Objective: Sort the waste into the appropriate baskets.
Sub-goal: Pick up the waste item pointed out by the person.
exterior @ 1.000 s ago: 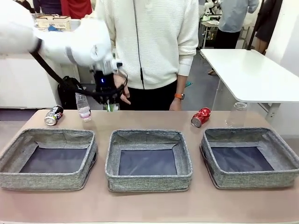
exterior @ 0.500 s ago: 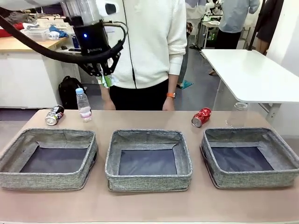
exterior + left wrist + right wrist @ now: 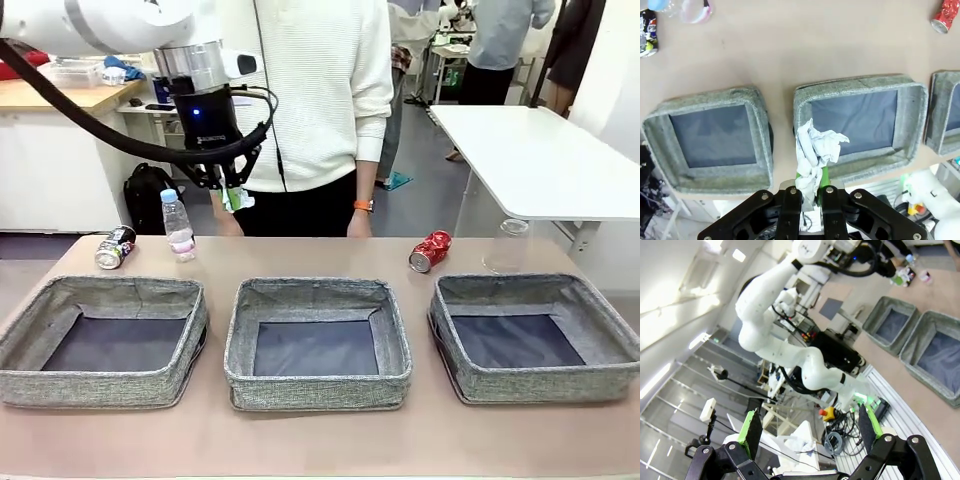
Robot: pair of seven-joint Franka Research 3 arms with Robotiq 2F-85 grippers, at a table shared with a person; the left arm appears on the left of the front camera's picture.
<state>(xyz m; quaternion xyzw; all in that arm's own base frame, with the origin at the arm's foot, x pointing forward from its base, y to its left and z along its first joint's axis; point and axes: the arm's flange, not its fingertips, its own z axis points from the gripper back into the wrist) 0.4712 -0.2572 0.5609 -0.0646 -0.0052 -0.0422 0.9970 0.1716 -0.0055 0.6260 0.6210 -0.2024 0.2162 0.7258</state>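
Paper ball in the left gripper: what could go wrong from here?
1. The left gripper pinches only a thin tail of the paper ball; most of it stands free beyond the grip, so it might slip out.
2. The gripper hangs high above the baskets, by the left side of the middle basket; a drop from there might miss.

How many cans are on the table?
2: the dark can lies back left, beside the small bottle; the crushed red can back right, near the clear cup. None seems hidden.
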